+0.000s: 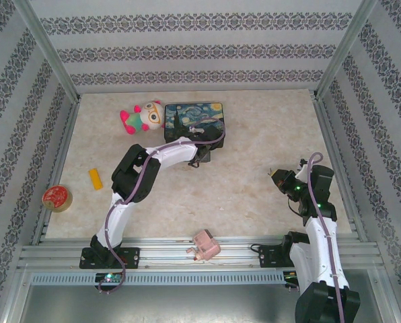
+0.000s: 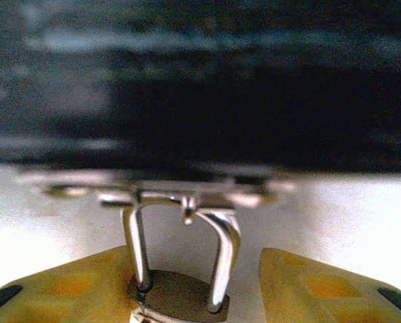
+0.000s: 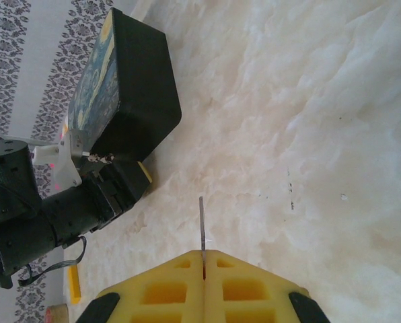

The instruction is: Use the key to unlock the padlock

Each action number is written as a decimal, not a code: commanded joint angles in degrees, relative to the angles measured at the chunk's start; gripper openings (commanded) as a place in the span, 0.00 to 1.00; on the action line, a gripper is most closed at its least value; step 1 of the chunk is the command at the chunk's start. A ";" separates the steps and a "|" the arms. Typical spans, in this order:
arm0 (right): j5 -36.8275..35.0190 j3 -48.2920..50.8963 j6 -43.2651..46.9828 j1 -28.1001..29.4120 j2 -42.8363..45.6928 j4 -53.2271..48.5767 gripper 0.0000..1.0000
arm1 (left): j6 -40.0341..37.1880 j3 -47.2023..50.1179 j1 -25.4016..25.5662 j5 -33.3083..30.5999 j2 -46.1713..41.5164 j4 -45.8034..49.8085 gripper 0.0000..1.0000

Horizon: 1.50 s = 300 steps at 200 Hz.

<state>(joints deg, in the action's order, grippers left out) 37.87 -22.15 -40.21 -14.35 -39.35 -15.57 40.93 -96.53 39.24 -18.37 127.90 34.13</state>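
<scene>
The left gripper [image 1: 202, 156] is bracketing the padlock [image 2: 180, 296] at the front of the tin box [image 1: 194, 121], its fingers [image 2: 73, 286] standing apart on either side. The right gripper [image 3: 204, 259] is pinching the key [image 3: 202, 225] between closed fingers, blade pointing straight out, well apart from the padlock lying to its left.

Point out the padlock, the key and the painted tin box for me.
padlock [image 2: 180, 296]: left wrist view, on its body below the shackle.
key [image 3: 202, 225]: right wrist view, on the thin blade.
painted tin box [image 1: 194, 116]: top external view, on its painted lid.
</scene>
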 commanded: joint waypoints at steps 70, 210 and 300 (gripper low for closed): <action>-1.37 -0.35 -0.93 0.99 1.21 1.17 0.00 | -1.19 1.65 -1.53 2.95 1.74 -1.04 0.34; -1.51 1.67 -0.37 2.08 1.08 3.22 0.00 | -0.37 2.40 -2.75 9.30 2.55 -5.13 0.00; -6.31 17.27 -4.88 18.39 2.00 30.35 0.00 | 17.43 12.08 2.69 20.73 -9.13 -15.23 0.00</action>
<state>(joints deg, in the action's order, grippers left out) 34.15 -7.53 -43.66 0.47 -36.95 3.64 49.47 -87.57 37.89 -7.44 122.69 23.03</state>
